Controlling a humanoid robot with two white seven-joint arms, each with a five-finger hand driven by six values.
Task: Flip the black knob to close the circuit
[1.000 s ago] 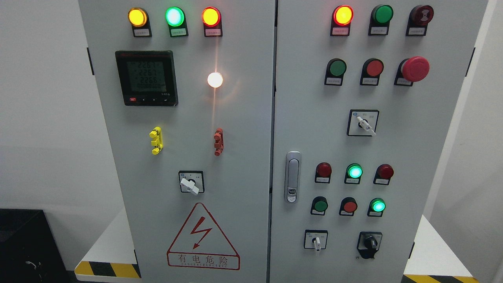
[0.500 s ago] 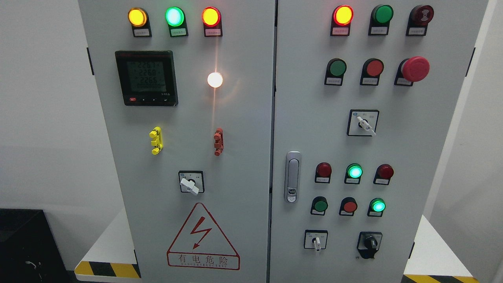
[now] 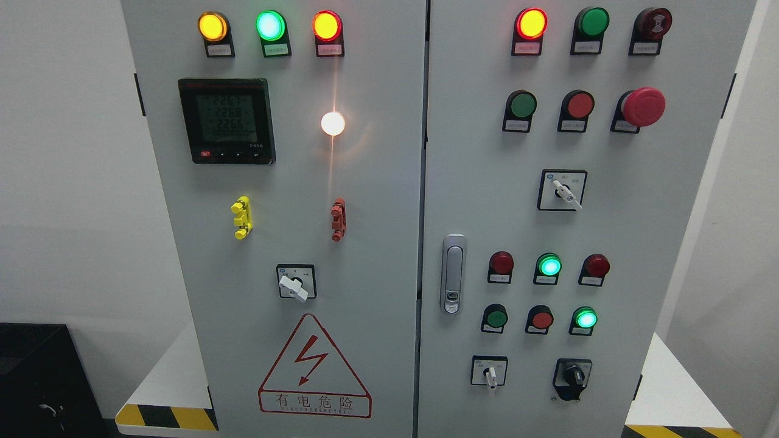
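The black knob sits at the lower right of the grey cabinet's right door, on a black base. Its handle points roughly straight down. Neither of my hands nor arms shows in the head view. Nothing touches the knob.
A white-handled selector sits left of the knob, another higher up, a third on the left door. A door latch, a red mushroom stop button, lit lamps and a meter are on the panels. A black box stands lower left.
Only the meter's digits changed. Nothing else moved.
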